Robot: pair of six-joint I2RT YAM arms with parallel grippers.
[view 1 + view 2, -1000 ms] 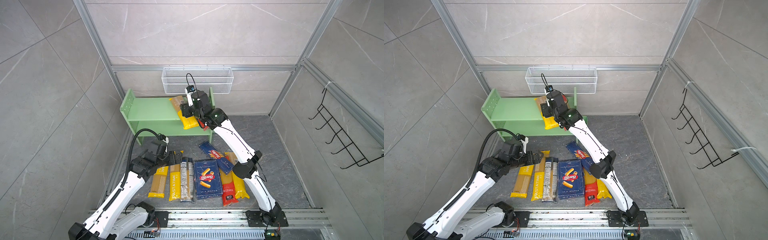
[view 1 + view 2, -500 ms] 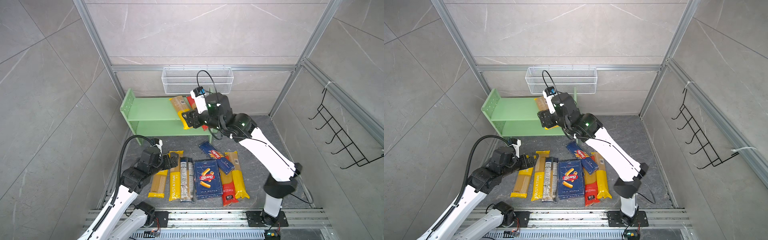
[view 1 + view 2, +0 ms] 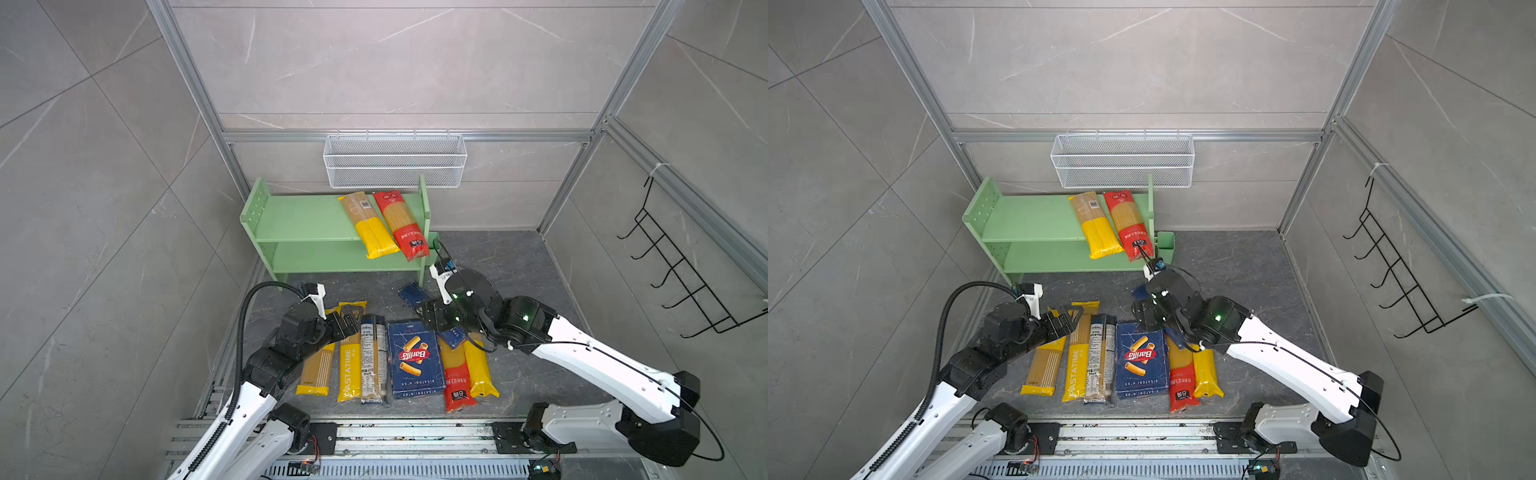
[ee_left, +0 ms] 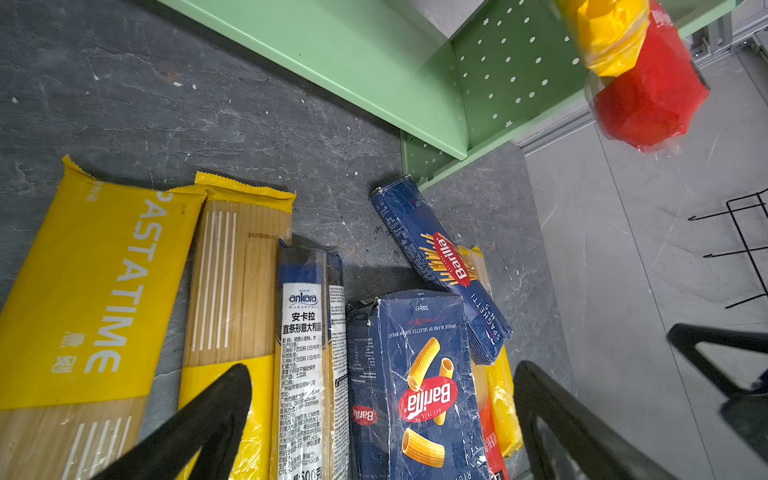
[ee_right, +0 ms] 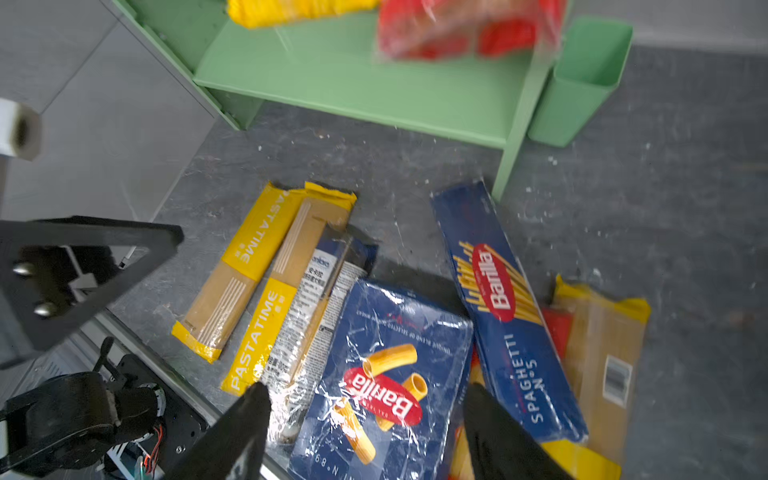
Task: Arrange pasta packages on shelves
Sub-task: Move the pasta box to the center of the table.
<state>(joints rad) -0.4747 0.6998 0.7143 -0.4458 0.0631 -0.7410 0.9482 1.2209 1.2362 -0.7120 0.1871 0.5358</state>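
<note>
- Left wrist view: looks along the packs lying on the floor (image 4: pixel 249 104). Outer PASTATIME bag (image 4: pixel 83 291), inner PASTATIME bag (image 4: pixel 237 270), ankara pack (image 4: pixel 309 332) and Barilla rigatoni box (image 4: pixel 415 374), flat and side by side, probably for easy single picks from above.
- Barilla spaghetti box (image 4: pixel 440 266): askew, near end resting on the floor's red-ended bag (image 3: pixel 455 382) and yellow-ended bag (image 3: pixel 478 370), far end close to the shelf foot. Probably the easiest to lift, being on top.
- Shelf unit (image 3: pixel 307 216): against the back wall, lower board bare. Top board carrying a yellow-ended shelf bag (image 3: pixel 368 224) and a red-ended shelf bag (image 3: pixel 401 224) at the end by the side cup (image 3: pixel 1165 245).
- Both shelf bags: slanted, side by side, coloured ends overhanging the front edge, seemingly too long for the board's depth. Kept to one end, probably to leave room for more.
- Left gripper (image 3: pixel 347 318): spread wide, gripping nothing, poised over the far ends of the PASTATIME bags. A ready stance, by the look of it.
- Right gripper (image 5: pixel 365 386): jaws well apart, nothing between them, above the far end of the rigatoni box and just beside the spaghetti box. Apparently lining up the next pick.
- Seven packs on the floor, two shelved: early in the job, by that count.
</note>
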